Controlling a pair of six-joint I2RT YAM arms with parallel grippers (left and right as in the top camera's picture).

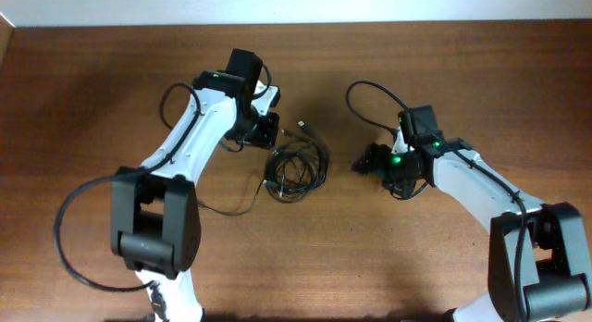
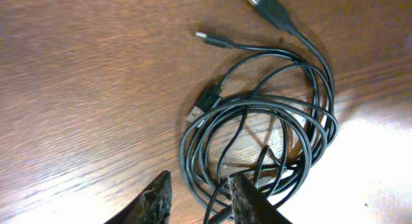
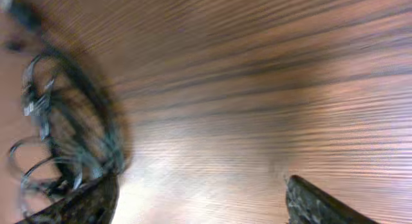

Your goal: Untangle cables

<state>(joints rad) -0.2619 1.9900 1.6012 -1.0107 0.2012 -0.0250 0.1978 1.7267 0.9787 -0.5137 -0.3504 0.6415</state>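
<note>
We count two claws and one tangle of cables [image 2: 257,130]. Our left claw [image 2: 203,199] stands parted, gripping nothing, one strand between its fingers [image 2: 158,201], the coil just ahead. Our right claw [image 3: 199,201] gapes empty, the tangle ahead-left, apart.

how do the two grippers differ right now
The left gripper has its jaws narrowly apart; the right gripper has them wide. The left gripper is at the rim of the cables; the right gripper is off to their side, over bare table. Both are open, holding nothing.
</note>
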